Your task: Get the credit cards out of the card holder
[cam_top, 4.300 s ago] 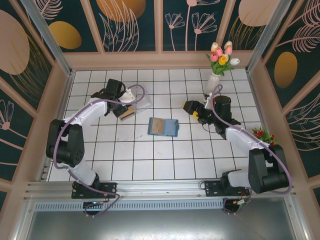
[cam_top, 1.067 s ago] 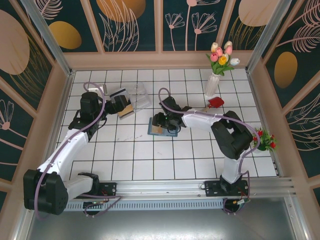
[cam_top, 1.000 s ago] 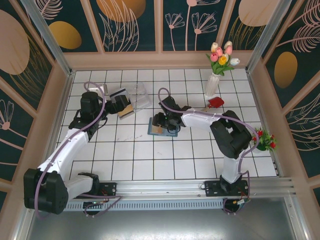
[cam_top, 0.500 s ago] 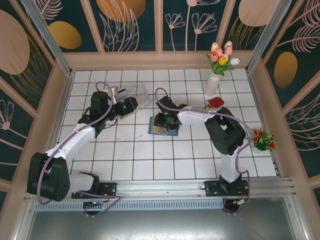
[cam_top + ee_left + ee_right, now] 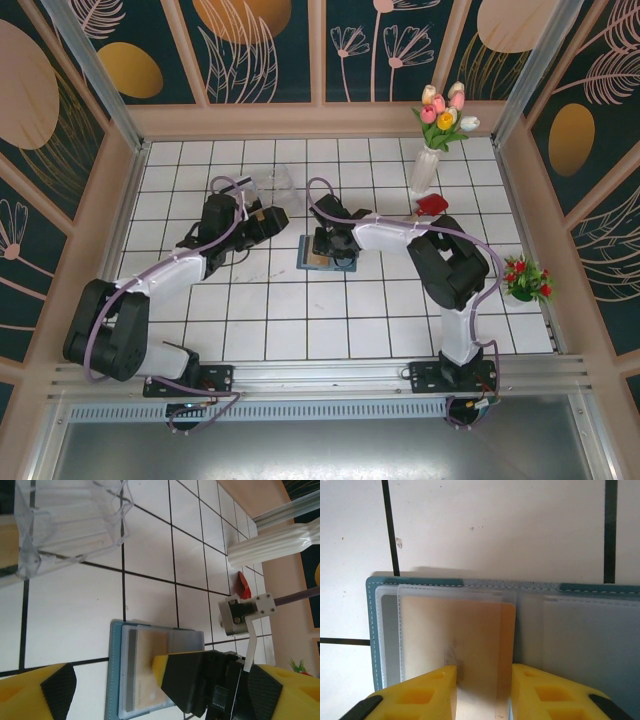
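Tools number two: the right tool hangs low over the single flat teal-blue folding card holder, its yellow fingers drawn near each other with the end of one tan rectangular credit card lying in the gap between them; whether the card is actually pinched cannot be told. That card sits in the left greyish pocket of the opened holder. A grey strip along its left side may be a second card, but it cannot be made out. The left tool is spread wide above the white tiled table, just left of the holder and pointing toward it. The holder lies flat near the middle of the table. From above, the right tool covers much of it, and from the left wrist the same black and yellow tool hides the holder's near corner. One clear plastic box stands behind the left tool, apart from the holder; what it contains cannot be made out through its walls. At the far right stands one white ribbed vase holding a bunch of coloured tulips. One small red object lies just beside its foot. One little green plant with red blossoms sits at the right edge.
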Motion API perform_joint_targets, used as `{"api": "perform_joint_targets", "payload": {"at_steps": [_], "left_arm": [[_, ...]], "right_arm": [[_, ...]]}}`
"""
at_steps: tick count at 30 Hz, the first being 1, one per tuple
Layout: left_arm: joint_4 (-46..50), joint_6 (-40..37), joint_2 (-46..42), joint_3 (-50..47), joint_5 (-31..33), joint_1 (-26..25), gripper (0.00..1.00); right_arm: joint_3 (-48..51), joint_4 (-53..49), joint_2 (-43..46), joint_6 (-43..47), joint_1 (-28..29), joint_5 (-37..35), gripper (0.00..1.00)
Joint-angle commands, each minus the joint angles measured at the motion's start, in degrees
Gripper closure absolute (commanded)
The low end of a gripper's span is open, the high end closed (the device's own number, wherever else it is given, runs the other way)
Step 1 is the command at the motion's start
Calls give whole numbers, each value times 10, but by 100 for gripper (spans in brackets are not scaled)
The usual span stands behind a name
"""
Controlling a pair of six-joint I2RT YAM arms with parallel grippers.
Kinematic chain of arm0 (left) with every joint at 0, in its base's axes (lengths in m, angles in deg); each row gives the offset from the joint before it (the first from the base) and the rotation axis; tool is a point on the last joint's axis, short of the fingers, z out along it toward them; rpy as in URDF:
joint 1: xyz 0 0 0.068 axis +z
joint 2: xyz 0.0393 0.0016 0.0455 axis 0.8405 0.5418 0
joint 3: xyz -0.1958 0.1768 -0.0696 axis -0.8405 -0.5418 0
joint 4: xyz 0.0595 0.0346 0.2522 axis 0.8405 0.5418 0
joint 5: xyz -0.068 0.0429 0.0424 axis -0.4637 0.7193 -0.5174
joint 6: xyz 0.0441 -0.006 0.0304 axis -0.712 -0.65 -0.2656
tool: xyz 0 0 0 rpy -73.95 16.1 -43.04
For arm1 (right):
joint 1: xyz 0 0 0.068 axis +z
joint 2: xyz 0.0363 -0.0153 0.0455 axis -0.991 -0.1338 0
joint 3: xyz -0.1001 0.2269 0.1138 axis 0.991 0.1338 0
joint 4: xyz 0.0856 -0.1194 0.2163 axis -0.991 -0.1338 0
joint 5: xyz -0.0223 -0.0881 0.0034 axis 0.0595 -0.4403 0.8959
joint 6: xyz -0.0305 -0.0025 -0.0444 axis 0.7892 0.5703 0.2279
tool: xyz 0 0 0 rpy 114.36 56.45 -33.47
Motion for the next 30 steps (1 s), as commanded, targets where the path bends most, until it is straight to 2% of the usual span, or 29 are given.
{"api": "perform_joint_targets", "payload": {"at_steps": [1, 7, 13, 17, 26, 30], "left_arm": [[-25, 18, 21, -7, -31, -2, 13], [-17, 5, 63, 13, -83, -15, 22], [23, -14, 109, 51, -92, -37, 44], [35, -18, 146, 73, -104, -54, 53], [76, -32, 202, 111, -76, -75, 54], [68, -27, 216, 109, -93, -75, 56]], "right_arm": [[34, -25, -26, 2, 0, -10, 70], [51, -4, -11, 4, -8, -9, 73], [67, 25, 2, 4, -15, 33, 74], [70, 31, 4, 4, -17, 39, 74], [75, 37, 7, 3, -18, 45, 75], [77, 39, 8, 4, -18, 48, 75]]}}
